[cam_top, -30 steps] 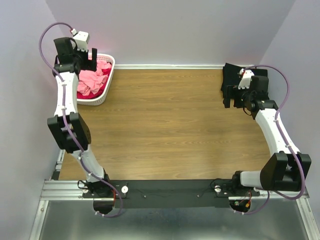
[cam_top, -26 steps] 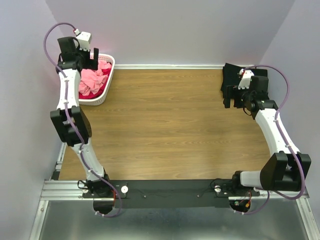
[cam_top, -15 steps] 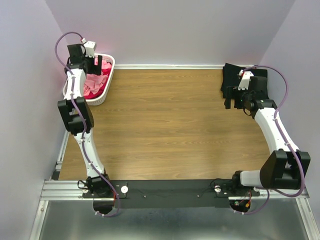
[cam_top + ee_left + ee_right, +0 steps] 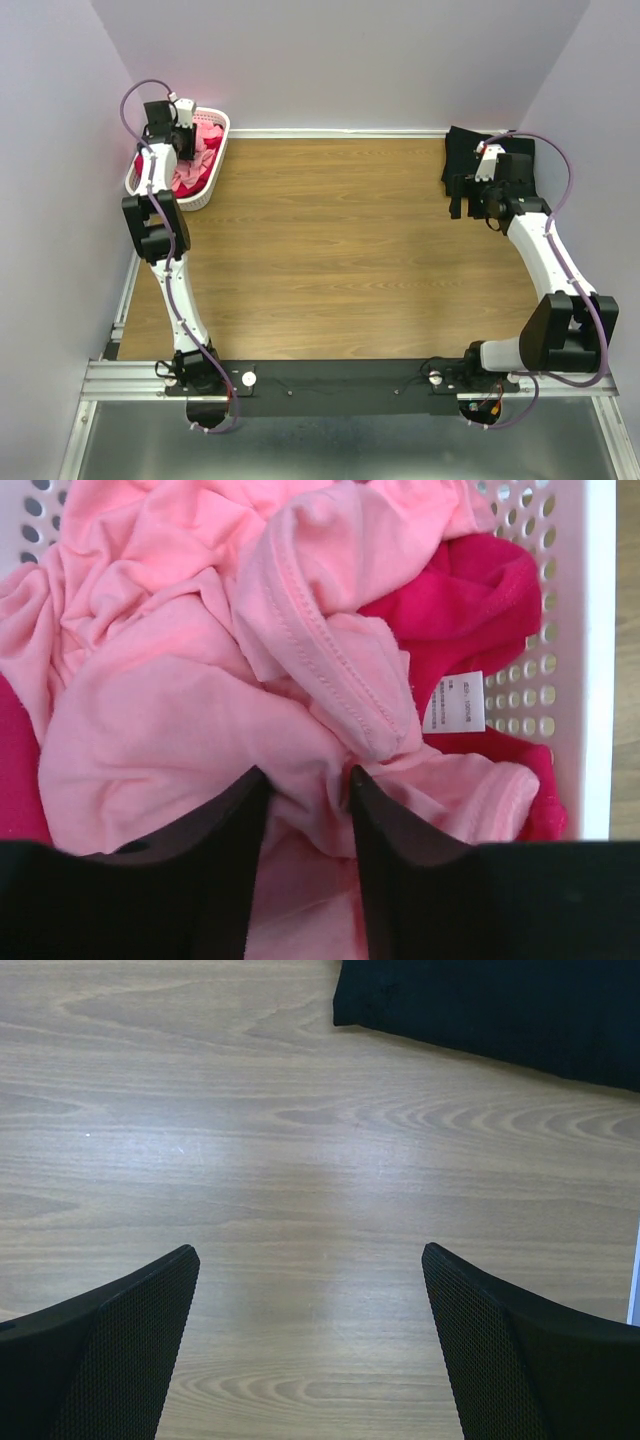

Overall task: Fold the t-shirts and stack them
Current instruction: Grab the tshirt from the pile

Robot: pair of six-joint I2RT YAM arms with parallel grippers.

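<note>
Farthest left, a white slotted basket (image 4: 222,124), with the wooden table (image 4: 330,240) under it and stretching away to its right.

Inside the basket, a loose heap of t-shirts. Uppermost, filling most of the basket: the salmon-pink t-shirt (image 4: 190,710), crumpled, a stitched hem curling across its middle. Beneath it and showing at the basket's right wall and left edge: deep magenta-red t-shirts (image 4: 465,590), bunched, with a small white care label (image 4: 453,702) hanging out just inside the right wall. How many red ones, impossible to count from here.

Reaching down into the basket from above: the left gripper (image 4: 303,785). Dark fingers (image 4: 235,850) drawn fairly close together and sunk into the pink cloth, pinching a raised fold of the salmon-pink t-shirt between them, fabric touching both inner faces.

To the right of the basket, bare wood across the middle.

Well apart from the basket, at the far right: the right gripper (image 4: 308,1252), hovering over bare wood with jaws spread wide and nothing between them. Just beyond its fingertips, on the side away from the arm's base, and level with the basket along the back wall: the black t-shirt (image 4: 500,1010), lying flat and folded, one straight edge facing the gripper, not touched by it.
</note>
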